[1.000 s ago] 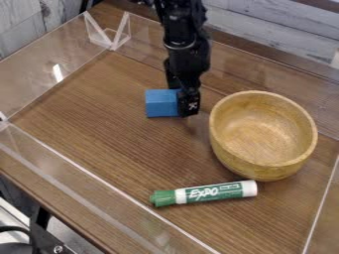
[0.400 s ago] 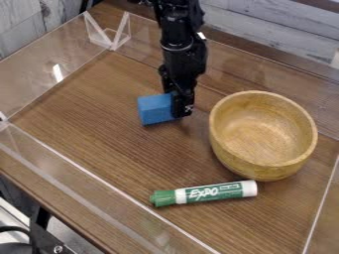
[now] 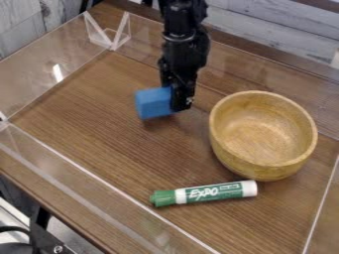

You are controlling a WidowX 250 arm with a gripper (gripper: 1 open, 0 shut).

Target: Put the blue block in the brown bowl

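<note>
The blue block [image 3: 153,103] is held just above the wooden tabletop, left of the brown bowl [image 3: 228,149], and looks slightly tilted and blurred. My gripper [image 3: 175,98] points straight down at the block's right side, with its black fingers closed against the block. The block sticks out to the left of the fingers. The round wooden bowl is empty and stands a short gap to the right of the gripper.
A green-and-white Expo marker [image 3: 201,193] lies in front of the bowl near the front edge. Clear acrylic walls [image 3: 54,69] ring the wooden tabletop [image 3: 93,129], with a clear stand [image 3: 106,32] at the back left.
The fingers have closed onto the block. The block shifted a little to the left and turned slightly. The arm stayed over the same spot.
</note>
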